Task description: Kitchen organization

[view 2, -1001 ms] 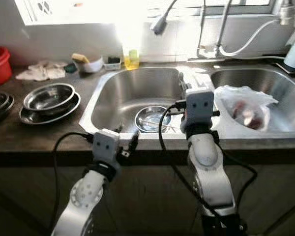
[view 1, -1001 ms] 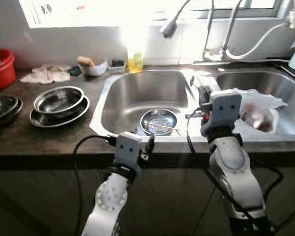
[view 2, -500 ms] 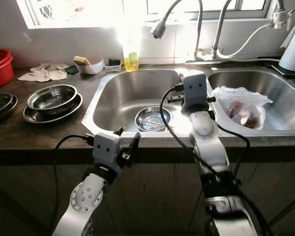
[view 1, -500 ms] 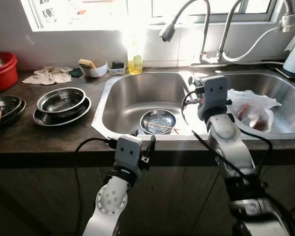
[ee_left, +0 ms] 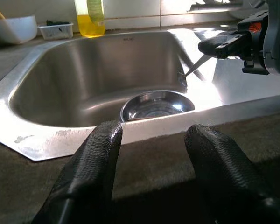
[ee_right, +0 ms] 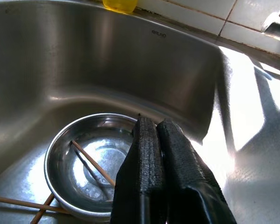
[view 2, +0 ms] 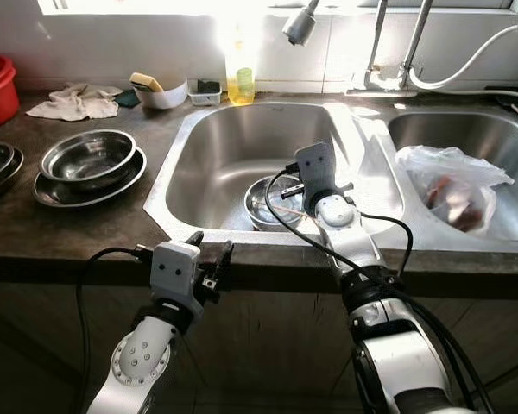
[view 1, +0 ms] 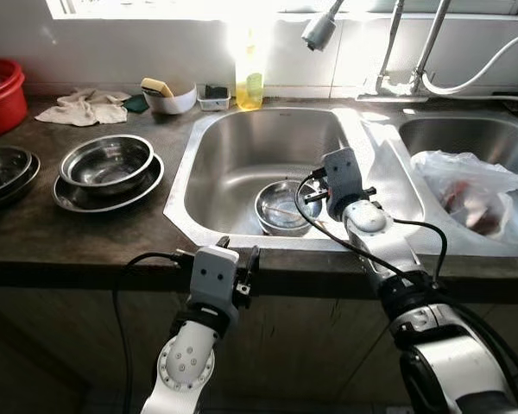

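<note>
Two sinks in the dark worktop [view 1: 34,237]; left sink [view 1: 242,142] sits centre frame, and at its bottom is a steel bowl [view 1: 282,208] with chopsticks [ee_right: 93,162] lying in and beside it. Right claw [ee_right: 161,135] is clenched, fingers pressed together with nothing between them, reaching over the sink's front right rim. In the right wrist view the bowl lies to the left of the fingers, apart, no contact. One chopstick's long axis runs diagonally across the bowl, roughly crosswise to the claw's reach; others lie on the sink floor by the bowl, lower left of that view. Left claw [view 1: 237,267] is released, fingers [ee_left: 91,161] spread, low at the worktop's front edge, lower centre of frame, well apart from the bowl. Right arm is clearly nearer. Likely next: the right claw must spread before dropping onto the bowl rim or a chopstick. Stacked steel bowls [view 1: 106,168] sit left of frame; plastic bag [view 1: 470,185] in the right sink.
</note>
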### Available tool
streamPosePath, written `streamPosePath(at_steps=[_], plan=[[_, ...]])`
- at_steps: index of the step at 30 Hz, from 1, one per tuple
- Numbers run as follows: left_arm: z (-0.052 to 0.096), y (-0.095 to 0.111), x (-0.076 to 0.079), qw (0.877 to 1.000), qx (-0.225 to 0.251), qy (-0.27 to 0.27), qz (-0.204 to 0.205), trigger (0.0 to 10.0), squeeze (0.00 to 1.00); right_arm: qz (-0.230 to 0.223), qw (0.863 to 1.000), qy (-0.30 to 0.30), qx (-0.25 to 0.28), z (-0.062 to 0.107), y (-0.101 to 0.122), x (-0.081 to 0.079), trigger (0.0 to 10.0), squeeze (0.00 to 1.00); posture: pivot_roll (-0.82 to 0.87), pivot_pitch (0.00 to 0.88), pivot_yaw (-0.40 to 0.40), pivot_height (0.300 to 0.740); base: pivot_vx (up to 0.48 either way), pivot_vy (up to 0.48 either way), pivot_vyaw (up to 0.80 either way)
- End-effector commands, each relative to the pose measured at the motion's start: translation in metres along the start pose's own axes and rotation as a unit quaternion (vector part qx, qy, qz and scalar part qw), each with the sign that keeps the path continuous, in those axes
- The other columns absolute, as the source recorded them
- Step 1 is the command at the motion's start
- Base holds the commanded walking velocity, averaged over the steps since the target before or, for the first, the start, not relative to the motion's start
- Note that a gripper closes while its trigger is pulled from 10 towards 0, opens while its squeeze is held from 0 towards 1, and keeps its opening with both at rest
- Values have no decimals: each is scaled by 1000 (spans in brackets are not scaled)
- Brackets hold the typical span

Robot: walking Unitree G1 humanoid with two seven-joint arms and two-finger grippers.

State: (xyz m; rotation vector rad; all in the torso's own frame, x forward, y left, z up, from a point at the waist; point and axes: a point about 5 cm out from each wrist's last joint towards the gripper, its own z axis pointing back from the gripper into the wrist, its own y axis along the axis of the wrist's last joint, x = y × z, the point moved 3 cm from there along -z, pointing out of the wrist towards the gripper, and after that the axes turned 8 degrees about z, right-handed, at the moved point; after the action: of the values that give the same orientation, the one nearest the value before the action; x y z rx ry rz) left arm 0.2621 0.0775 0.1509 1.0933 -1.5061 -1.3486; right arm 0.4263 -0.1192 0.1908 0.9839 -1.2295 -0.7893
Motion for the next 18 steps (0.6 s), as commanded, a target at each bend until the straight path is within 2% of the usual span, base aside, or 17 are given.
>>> streamPosePath(at_steps=[1, 4, 5, 12, 17, 18], plan=[[3, 6, 1, 1000, 6, 1, -4, 10000, 0, 3, 1000, -3, 9, -2, 6, 5, 10000, 0, 89, 153, -34, 740, 0, 0, 0], [3, 6, 1, 1000, 4, 2, -4, 10000, 0, 2, 1000, -4, 7, -2, 4, 5, 10000, 0, 89, 155, -33, 740, 0, 0, 0], [3, 6, 1, 1000, 4, 2, -4, 10000, 0, 2, 1000, -5, 7, -2, 3, 6, 10000, 1000, 92, 162, -26, 740, 0, 0, 0], [8, 4, 5, 1000, -6, -9, -2, 10000, 0, -9, 1000, -10, 14, 1, 2, 5, 10000, 1000, 91, 163, -26, 740, 0, 0, 0], [6, 3, 7, 1000, -6, -6, 4, 10000, 0, -8, 999, -22, 25, 4, 3, 7, 10000, 1000, 91, 149, -31, 740, 0, 0, 0], [4, 4, 7, 1000, -4, -6, 5, 10000, 0, -9, 999, -27, 33, 5, 5, 9, 10000, 710, 93, 140, -33, 740, 0, 0, 0]])
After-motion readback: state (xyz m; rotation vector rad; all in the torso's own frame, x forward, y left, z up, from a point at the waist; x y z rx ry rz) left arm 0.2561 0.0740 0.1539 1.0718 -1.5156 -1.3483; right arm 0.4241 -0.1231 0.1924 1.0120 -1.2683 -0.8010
